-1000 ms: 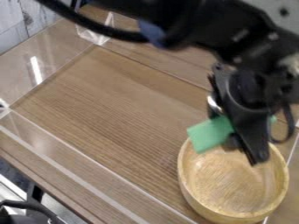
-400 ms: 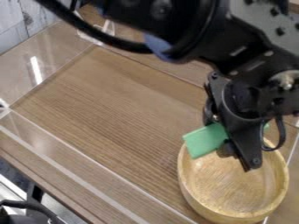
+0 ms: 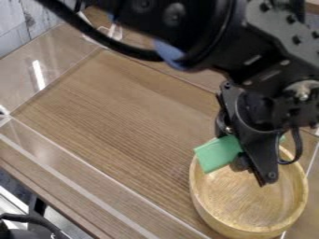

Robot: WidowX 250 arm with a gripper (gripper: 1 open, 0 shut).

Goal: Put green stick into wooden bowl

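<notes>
Speaker A: Beginning with the gripper [image 3: 245, 159], report its state.
Speaker B: The gripper is clamped on the green stick [image 3: 217, 153]. Its fingertips cover the middle of the stick; one end projects toward the left of the view.

Speaker A: State the position of the stick relative to the wooden bowl [image 3: 249, 207].
Speaker B: The stick is located over the rim portion farthest from the camera's lower edge, toward the left side of the bowl. It is tilted. Whether it touches the rim cannot be determined from this view.

Speaker A: Describe the bowl.
Speaker B: Round, light yellowish wood, thick rim, open side up. It is located at the lower right of the view. The gripper obscures part of the far rim.

Speaker A: Identify the supporting surface.
Speaker B: A brown wood-grain table [image 3: 118, 121]. Strips of clear tape [image 3: 77, 184] run along its near left side.

Speaker A: Describe the arm.
Speaker B: The robot arm [image 3: 187, 33] is dark and enters from the top of the view. A black cable [image 3: 93, 33] curves beside it at the upper left. A second black cable [image 3: 35, 221] is visible at the lower left corner, near the table edge.
</notes>
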